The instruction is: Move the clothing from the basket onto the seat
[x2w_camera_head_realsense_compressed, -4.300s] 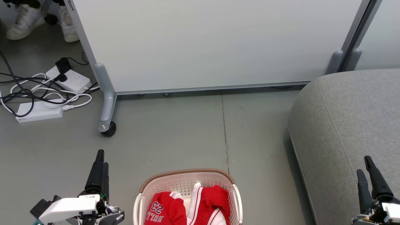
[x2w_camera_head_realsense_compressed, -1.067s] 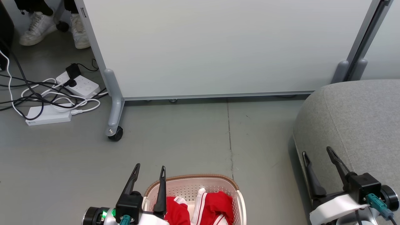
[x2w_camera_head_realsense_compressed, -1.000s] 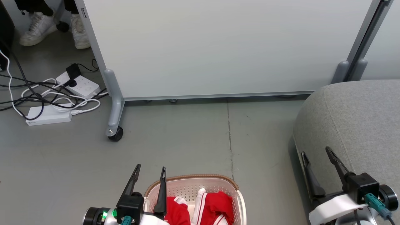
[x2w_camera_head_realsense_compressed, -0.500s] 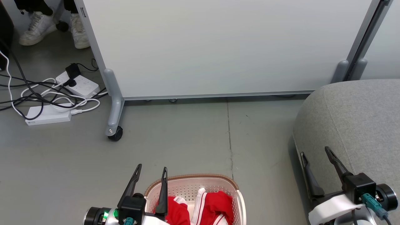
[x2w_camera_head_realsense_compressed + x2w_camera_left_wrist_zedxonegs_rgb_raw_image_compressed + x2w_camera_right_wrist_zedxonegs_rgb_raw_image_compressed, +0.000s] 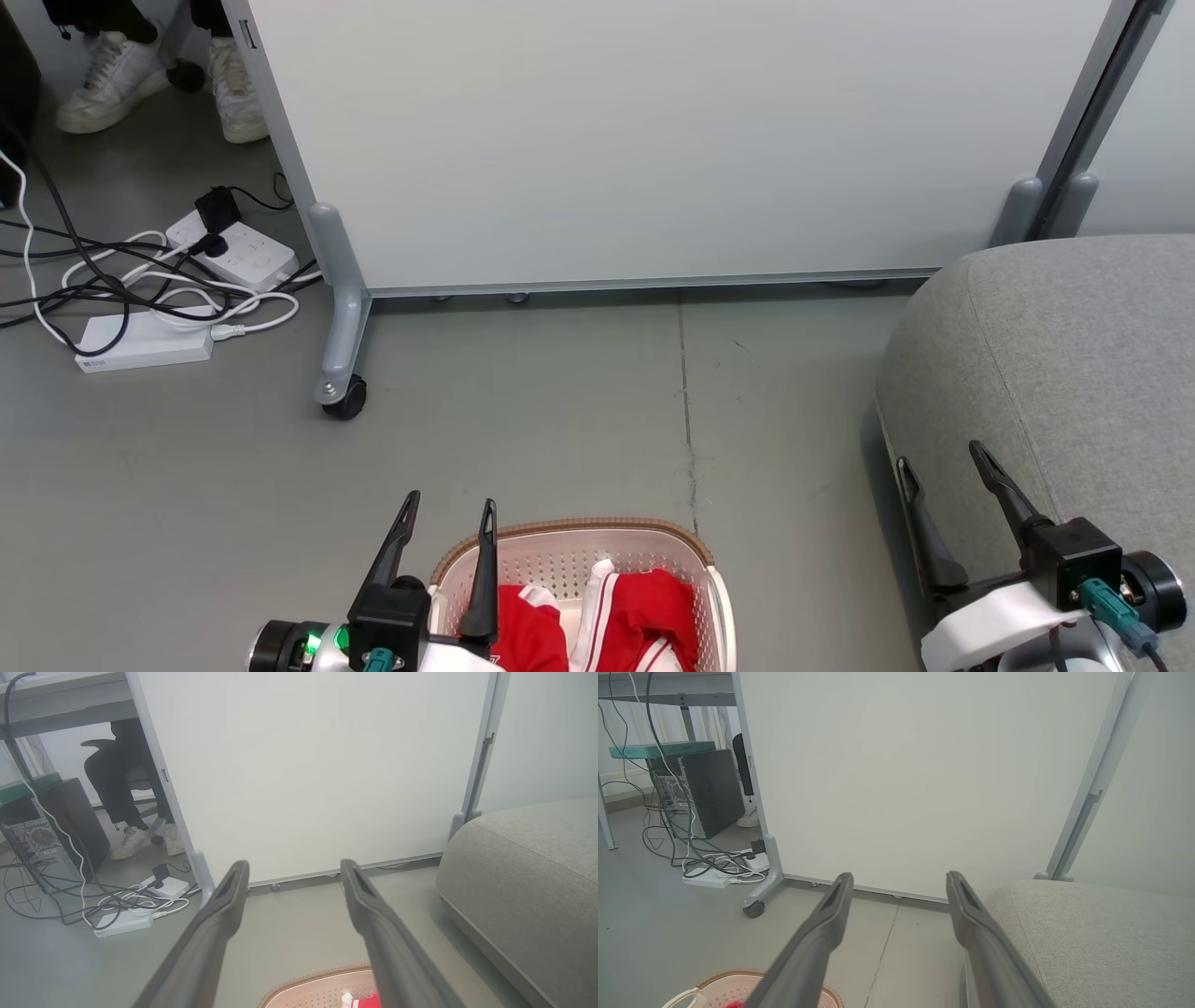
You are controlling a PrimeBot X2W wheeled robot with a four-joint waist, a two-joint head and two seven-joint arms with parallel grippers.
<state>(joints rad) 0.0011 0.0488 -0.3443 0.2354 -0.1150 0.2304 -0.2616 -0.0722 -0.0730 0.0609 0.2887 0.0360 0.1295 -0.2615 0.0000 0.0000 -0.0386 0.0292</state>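
The cream basket (image 5: 569,546) with a brown rim sits on the floor at the bottom middle of the head view, holding the red clothing (image 5: 644,611) with white stripes. My left gripper (image 5: 448,504) hangs open over the basket's left rim, nothing between its fingers. My right gripper (image 5: 938,453) stands open at the front left edge of the grey seat (image 5: 1074,373), empty. The left wrist view shows the basket's far rim (image 5: 317,977) below my open gripper (image 5: 294,865), and the seat (image 5: 528,858) on the right. The right wrist view shows my open gripper (image 5: 899,877), the seat (image 5: 1087,933) and the basket rim (image 5: 733,975).
A white partition panel (image 5: 653,140) on castor feet (image 5: 341,397) stands behind the basket. Power strips and tangled cables (image 5: 159,289) lie on the floor at left. A person's white shoes (image 5: 103,70) show at top left. A computer tower (image 5: 712,791) stands beyond the cables.
Over the last second both grippers have stayed open and almost still. Since the oldest frame both grippers have rolled and moved inward and the left gripper has come over the basket's left rim; the camera has shifted too.
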